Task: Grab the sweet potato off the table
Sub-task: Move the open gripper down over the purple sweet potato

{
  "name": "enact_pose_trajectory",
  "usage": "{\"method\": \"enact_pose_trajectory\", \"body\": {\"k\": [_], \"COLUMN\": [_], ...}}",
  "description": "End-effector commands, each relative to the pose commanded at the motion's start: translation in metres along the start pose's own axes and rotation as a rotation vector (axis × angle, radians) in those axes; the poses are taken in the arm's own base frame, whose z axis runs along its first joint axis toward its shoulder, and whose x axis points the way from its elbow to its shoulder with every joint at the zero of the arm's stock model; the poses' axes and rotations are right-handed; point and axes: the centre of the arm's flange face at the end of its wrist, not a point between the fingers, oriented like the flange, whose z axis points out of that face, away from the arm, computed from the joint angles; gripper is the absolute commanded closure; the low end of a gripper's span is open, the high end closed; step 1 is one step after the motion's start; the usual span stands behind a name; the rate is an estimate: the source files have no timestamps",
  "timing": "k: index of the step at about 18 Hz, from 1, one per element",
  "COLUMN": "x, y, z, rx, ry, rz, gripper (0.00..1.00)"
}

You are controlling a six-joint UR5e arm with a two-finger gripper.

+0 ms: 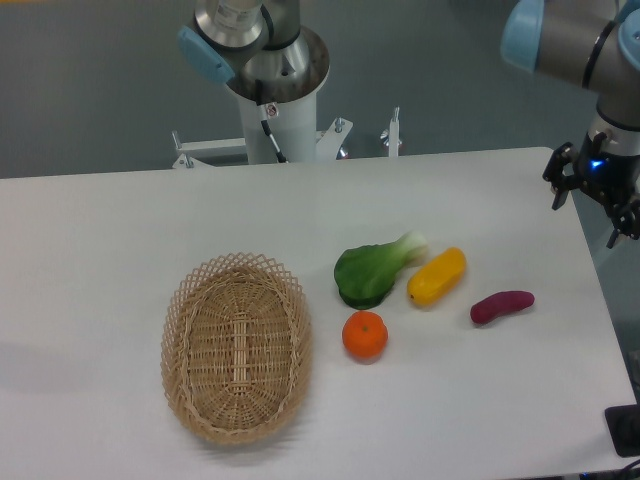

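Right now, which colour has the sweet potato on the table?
Dark magenta-purple. The sweet potato shows clearly in the fixed camera view, on the white table.

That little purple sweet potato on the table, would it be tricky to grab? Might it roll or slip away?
The sweet potato looks solid and stiff, so it should not bend or sag. Its rounded, slim body with tapered ends lies flat on the table, so a sideways nudge could probably roll it. Its skin looks smooth, so the gripper might slip near the narrow tips; the thicker middle seems safer.

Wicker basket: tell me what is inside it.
The wicker basket holds nothing visible; its woven bottom shows bare. Its near wall hides only a sliver of the inside.
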Motion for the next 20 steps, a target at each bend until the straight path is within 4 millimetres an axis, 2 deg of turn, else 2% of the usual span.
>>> {"method": "enact_pose_trajectory", "body": {"k": [6, 11, 15, 17, 20], "x": [0.001, 0.003, -0.002, -0.003, -0.006], "y": [0.000, -0.004, -0.024, -0.037, -0.037], "z": [0.005, 0.021, 0.051, 0.077, 0.107], "rx": [0.004, 0.017, 0.041, 0.036, 0.029], "ry": [0.007, 0.031, 0.045, 0.028, 0.025], "rz": [-0.002, -0.003, -0.041, -0.020, 0.007], "gripper": [0.00, 0.00, 0.00, 0.00, 0.00]}}
